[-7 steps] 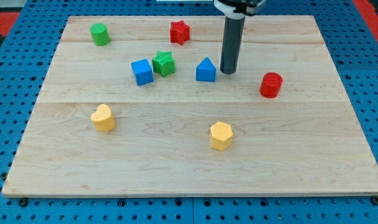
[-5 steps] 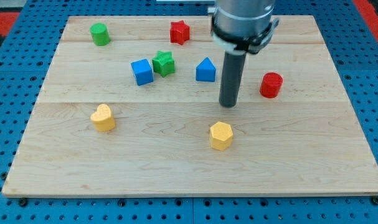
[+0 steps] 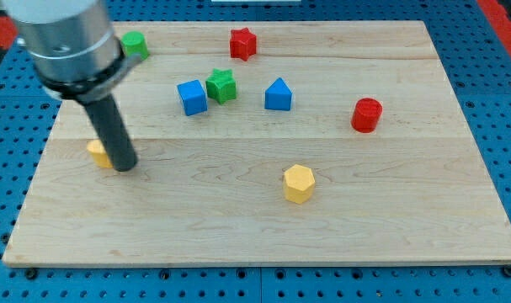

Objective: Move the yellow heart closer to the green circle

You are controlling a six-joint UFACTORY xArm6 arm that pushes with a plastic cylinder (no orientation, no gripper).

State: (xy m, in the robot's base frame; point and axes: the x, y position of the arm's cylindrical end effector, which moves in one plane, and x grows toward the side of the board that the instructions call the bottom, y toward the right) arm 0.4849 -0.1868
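Starting at view's left, you see yellow heart mostly hidden behind rod, my tip touching its right side; no jaws to report, rod only; green circle well above, partly behind arm; blue cube beside green star; red star; blue prism; yellow hexagon; red cylinder.

The big pale wooden board looks smooth, with light grain lines. It lies on a blue metal table full of little holes. The straight dark rod looks matt. The small yellow six-sided block looks like smooth plastic.
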